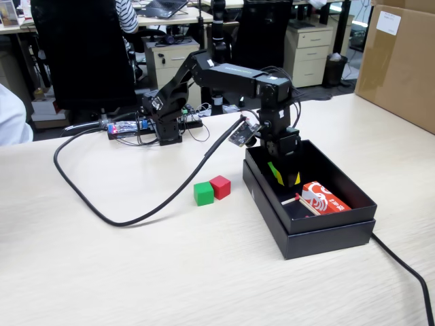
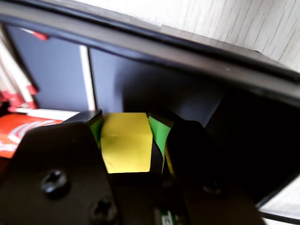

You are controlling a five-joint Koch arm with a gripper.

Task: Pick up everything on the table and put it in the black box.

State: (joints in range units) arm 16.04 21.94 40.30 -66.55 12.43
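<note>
My gripper (image 1: 285, 176) reaches down inside the black box (image 1: 326, 234), near its back left corner in the fixed view. In the wrist view the gripper (image 2: 126, 123) is shut on the yellow cube (image 2: 125, 140), which sits between the green-padded fingers (image 2: 96, 126) close to the box's dark wall (image 2: 154, 89). In the fixed view the arm hides most of that cube. The green cube (image 1: 203, 193) and the red cube (image 1: 220, 187) rest side by side, touching, on the beige table (image 1: 136, 272), just left of the box.
A red-and-white packet (image 1: 325, 198) and a thin red-tipped stick (image 1: 307, 204) lie in the box. A black cable (image 1: 102, 204) loops across the table on the left, and another (image 1: 408, 272) runs off at the right. A brown cardboard box (image 1: 401, 61) stands at the far right.
</note>
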